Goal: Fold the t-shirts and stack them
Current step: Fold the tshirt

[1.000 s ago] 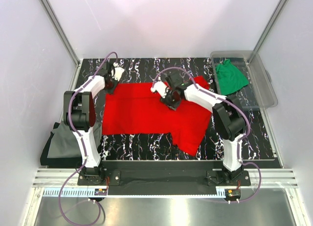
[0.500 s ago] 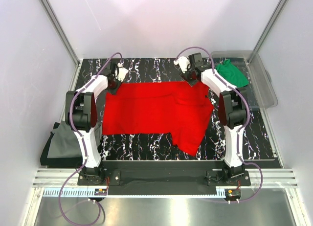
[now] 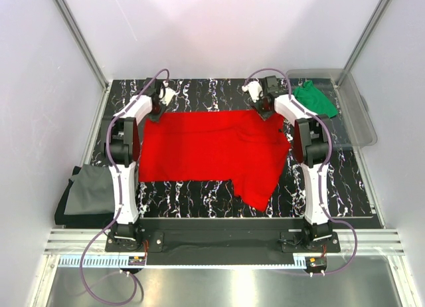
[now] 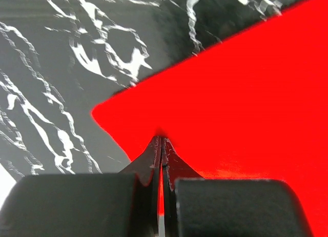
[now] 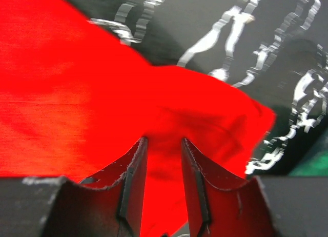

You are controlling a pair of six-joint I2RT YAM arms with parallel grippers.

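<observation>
The bright red t-shirt [image 3: 212, 154] lies spread flat on the black marbled table [image 3: 199, 191]. My left gripper [image 3: 158, 109] is at its far left corner. In the left wrist view that gripper [image 4: 161, 138] is shut on the red cloth [image 4: 241, 93], with a thin strip of cloth between its fingers. My right gripper [image 3: 264, 109] is at the far right corner. In the right wrist view it [image 5: 163, 140] is part open over a bunched fold of the red cloth [image 5: 77, 103]. The green t-shirt [image 3: 313, 101] lies in the bin. The dark grey t-shirt [image 3: 89, 194] lies at the table's near left corner.
A clear plastic bin [image 3: 362, 114] stands at the far right corner, close to my right arm. White walls and metal posts enclose the table on three sides. One shirt flap [image 3: 259, 187] hangs toward the near right of the table.
My right gripper has moved from the middle of the red t-shirt out to the far right corner. The left gripper has shifted slightly farther back, still gripping.
</observation>
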